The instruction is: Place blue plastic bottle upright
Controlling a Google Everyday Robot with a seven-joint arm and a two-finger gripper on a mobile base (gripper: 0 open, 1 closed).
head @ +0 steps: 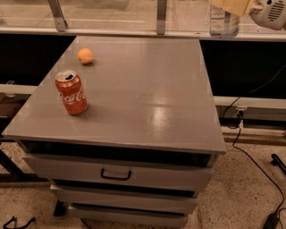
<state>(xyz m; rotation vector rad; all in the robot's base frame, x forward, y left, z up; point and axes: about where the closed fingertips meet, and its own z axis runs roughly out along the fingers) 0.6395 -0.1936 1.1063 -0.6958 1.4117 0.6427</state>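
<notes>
Hand [233, 6]: sat at the top right corner of the view, above and behind the bench's far right corner. Only a pale yellow part and a white vented housing beside it showed; the rest was cut off by the top edge.
Hand state: closed. The yellow part overlapped the top of the bottle.
Blue plastic bottle [223, 24]: stood upright just under the yellow part, beyond the bench's back edge. Only its clear, bluish lower body showed. Its cap and neck were hidden or cut off. Whether its base rested on the ledge behind or hung free could not be made out.
Bench [147, 85]: a grey top, seen from the front and above, with a glare patch right of centre.
Red Coca-Cola can [71, 92]: stood upright near the bench's left edge, well apart from the bottle.
Small orange ball [85, 56]: lay toward the far left corner, behind the can. Its kind was hard to tell.
Drawers: stacked under the top; the upper one carried a dark handle [115, 174], and the lowest ran out of view.
Black cable [253, 159]: trailed across the speckled floor at right.
</notes>
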